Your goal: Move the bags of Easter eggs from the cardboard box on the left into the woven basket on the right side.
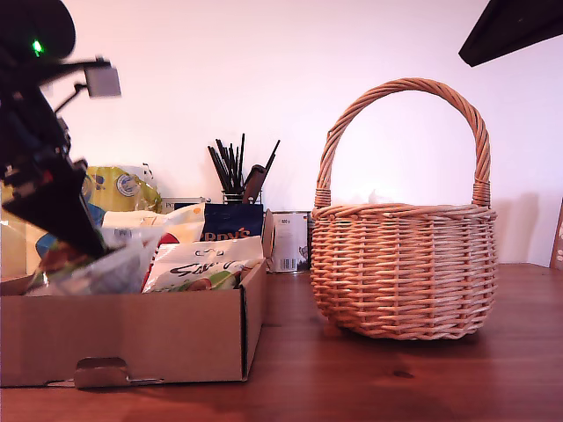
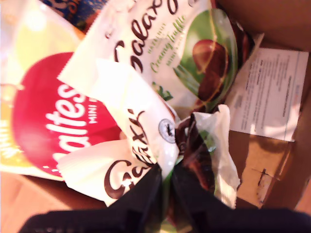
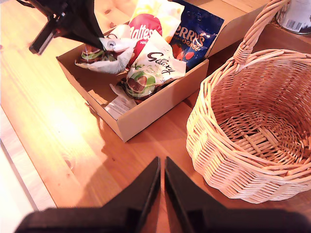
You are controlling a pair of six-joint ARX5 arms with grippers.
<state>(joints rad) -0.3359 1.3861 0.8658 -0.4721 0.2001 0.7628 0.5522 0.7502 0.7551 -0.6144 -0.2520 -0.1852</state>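
The cardboard box (image 1: 132, 334) stands at the exterior view's left and holds several bags of Easter eggs. My first gripper (image 1: 88, 251) is over the box, shut on the crumpled top of a white Galaxy bag (image 2: 141, 141) that hangs at about wall height. Under it lie a red-and-yellow Maltesers bag (image 2: 53, 121) and another Galaxy bag (image 2: 184, 48). A dark blue Terry's bag (image 3: 197, 36) leans at the back. The woven basket (image 1: 405, 272) stands at the exterior view's right, empty inside (image 3: 252, 126). My second gripper (image 3: 161, 165) hovers shut over bare table before box and basket, holding nothing.
A white printed sheet (image 2: 269, 92) lies on the box floor. Behind the box stand a pot of black utensils (image 1: 237, 171), a small white box (image 1: 290, 239) and a yellow-and-blue pack (image 1: 119, 189). A tin (image 3: 296, 14) stands behind the basket.
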